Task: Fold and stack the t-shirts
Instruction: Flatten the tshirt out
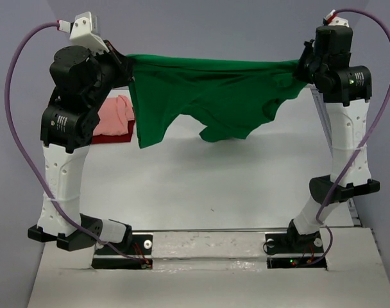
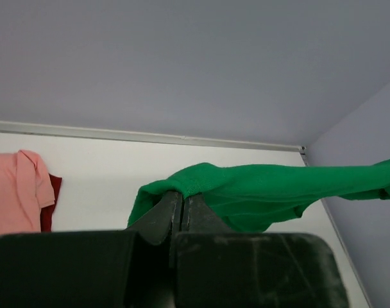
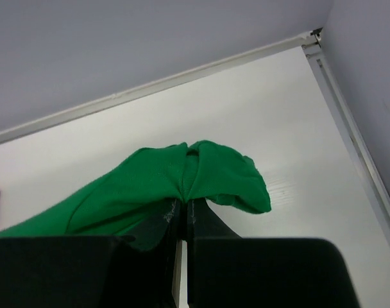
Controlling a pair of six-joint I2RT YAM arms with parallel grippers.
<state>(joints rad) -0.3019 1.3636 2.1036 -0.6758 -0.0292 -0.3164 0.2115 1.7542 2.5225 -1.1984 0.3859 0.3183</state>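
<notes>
The bright green t-shirt (image 1: 208,93) hangs stretched in the air between both arms, its lower edge dangling above the table. My left gripper (image 1: 126,66) is shut on its left end (image 2: 201,179), and my right gripper (image 1: 302,68) is shut on its right end (image 3: 201,170). Cloth bunches over the tips of both grippers (image 2: 182,196) (image 3: 184,204). At the back left the salmon pink t-shirt (image 1: 116,114) (image 2: 15,192) lies folded on top of the dark red t-shirt (image 1: 118,136) (image 2: 49,205), partly hidden behind the left arm.
The white table (image 1: 214,186) has a raised rail along its back edge (image 2: 150,136) and right edge (image 3: 349,128). Grey walls stand behind and to the right. The arm bases (image 1: 118,240) (image 1: 297,240) sit at the near edge.
</notes>
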